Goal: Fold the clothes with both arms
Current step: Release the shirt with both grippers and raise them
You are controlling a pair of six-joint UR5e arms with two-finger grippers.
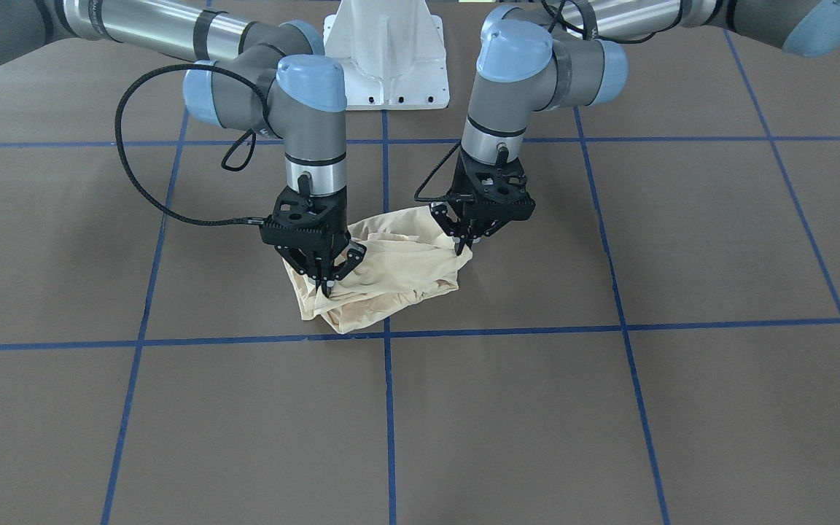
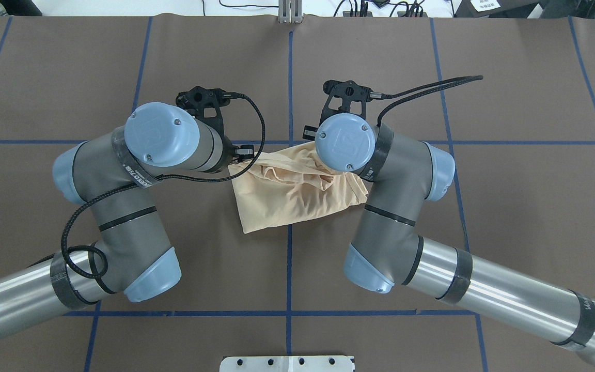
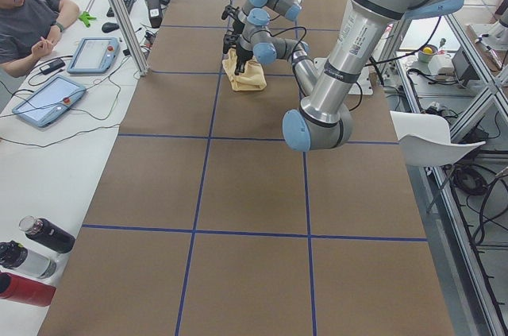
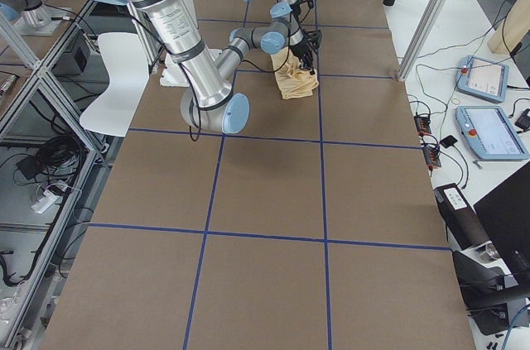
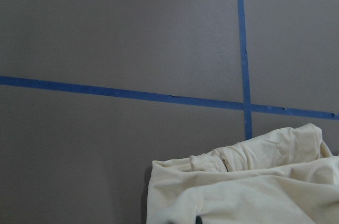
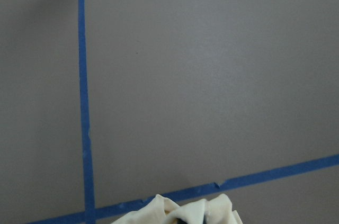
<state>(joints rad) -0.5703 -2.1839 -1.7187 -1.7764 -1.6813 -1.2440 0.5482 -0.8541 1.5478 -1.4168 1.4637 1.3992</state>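
Across the brown table (image 1: 609, 423), gridded in blue tape (image 1: 389, 408), my two arms bend inward as seen from the operators' side. My left arm (image 1: 537, 69) reaches in from 1 o'clock and my right arm (image 1: 296, 95) from 11 o'clock. Between them the cream-yellow shirt (image 1: 391, 277) lies bunched in a crumpled heap near the table's centre, straddling one tape line, just to the 12 o'clock side of a crossing. My left gripper (image 1: 468, 242) is pinched narrow on the heap's 2 o'clock edge. My right gripper (image 1: 327, 283), fingers drawn together, bites the folds at 9 o'clock.
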